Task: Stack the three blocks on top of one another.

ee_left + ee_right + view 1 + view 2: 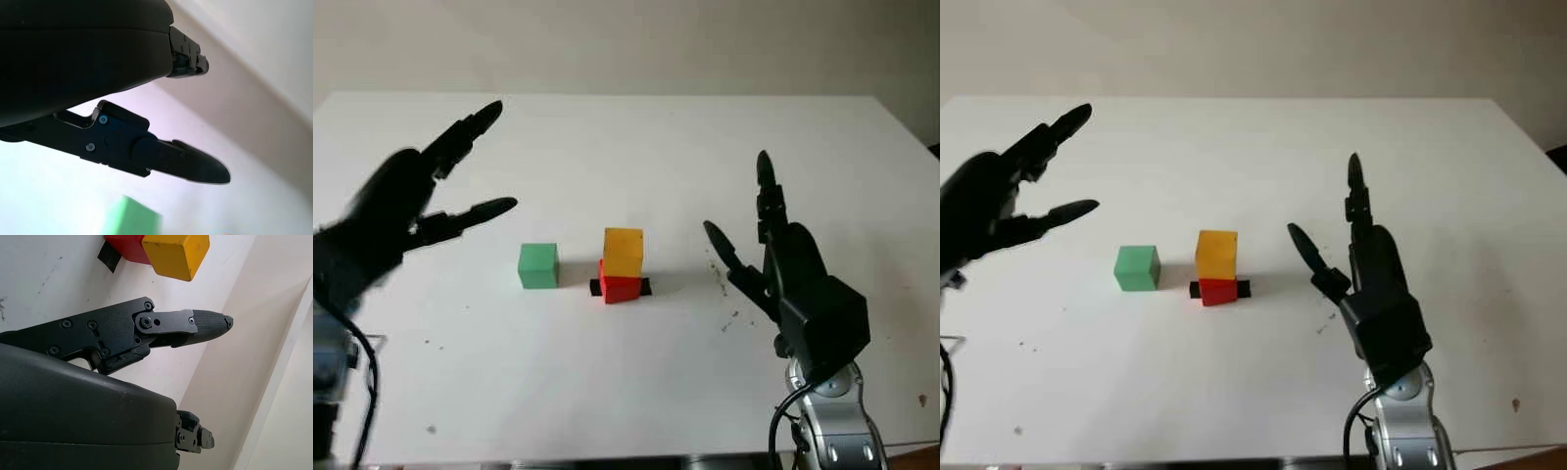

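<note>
White table (636, 137) carries three blocks near its middle. The yellow block (624, 251) sits on top of the red block (620, 285), forming a two-high stack. The yellow block is set slightly off square to the red one, overhanging it a little on the right side. The red block rests on a strip of black tape (643, 287) stuck to the table, which shows at both its left and right sides. The green block (538, 265) stands alone on the table just left of the stack, apart from it with a clear gap between, and is not yet part of the stack.

Left hand (406, 201) is raised above the table at the left, well apart from the green block, released and holding nothing. In the left wrist view one of its fingers (188, 164) reaches out above the green block (131, 220).

Right hand (773, 255) is at the right of the stack, near it but not touching, released and holding nothing. In the right wrist view its finger (195, 328) points past the yellow block (176, 253) and the red block (126, 248), with a gap between finger and blocks.

Small dark specks (729, 318) mark the table surface just left of the right hand.
</note>
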